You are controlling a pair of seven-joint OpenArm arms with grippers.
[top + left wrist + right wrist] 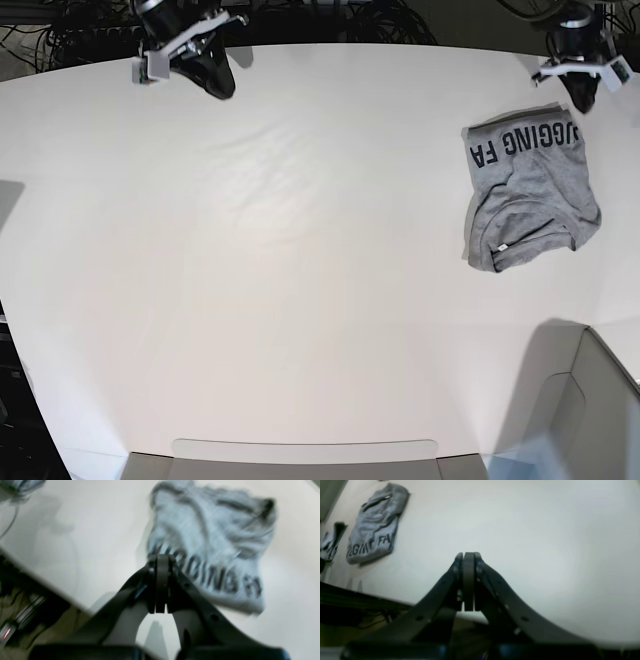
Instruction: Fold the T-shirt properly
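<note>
The heather-grey T-shirt (530, 185) lies folded into a small bundle at the table's right side, with black lettering along its far edge and a small white tag near its front. It shows blurred in the left wrist view (212, 542) and far off in the right wrist view (373, 527). My left gripper (583, 95) is shut and empty, just beyond the shirt's lettered edge; in its own view (162, 557) the jaws are pressed together. My right gripper (215, 80) is shut and empty at the far left of the table, jaws together in its view (468, 555).
The white table (300, 250) spans the base view. A grey bin (590, 420) stands at the front right and a flat grey tray edge (300, 455) at the front. A bluish-grey fabric sliver (331, 541) lies beside the shirt. Cables run behind the far edge.
</note>
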